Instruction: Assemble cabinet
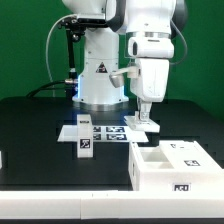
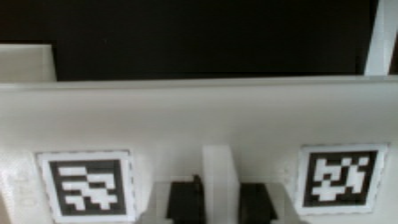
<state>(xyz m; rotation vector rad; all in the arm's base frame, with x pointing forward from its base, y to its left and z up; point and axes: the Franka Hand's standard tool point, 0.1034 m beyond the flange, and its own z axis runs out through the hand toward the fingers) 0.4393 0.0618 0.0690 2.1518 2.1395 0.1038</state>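
My gripper (image 1: 144,113) stands behind the cabinet box and is shut on a flat white panel (image 1: 141,124). In the wrist view the panel (image 2: 196,115) fills the lower two thirds of the frame and carries two black-and-white tags. Its middle ridge sits between my two dark fingers (image 2: 180,202). The panel hangs low over the black table; I cannot tell whether it touches. The large white cabinet box (image 1: 170,165) with inner compartments and a tag lies at the front on the exterior view's right. A small upright white part (image 1: 84,137) with a tag stands at the exterior view's left of centre.
The marker board (image 1: 106,130) lies flat on the table between the upright part and my gripper. The robot's white base (image 1: 100,80) stands behind it. A white edge (image 2: 25,66) shows beyond the panel in the wrist view.
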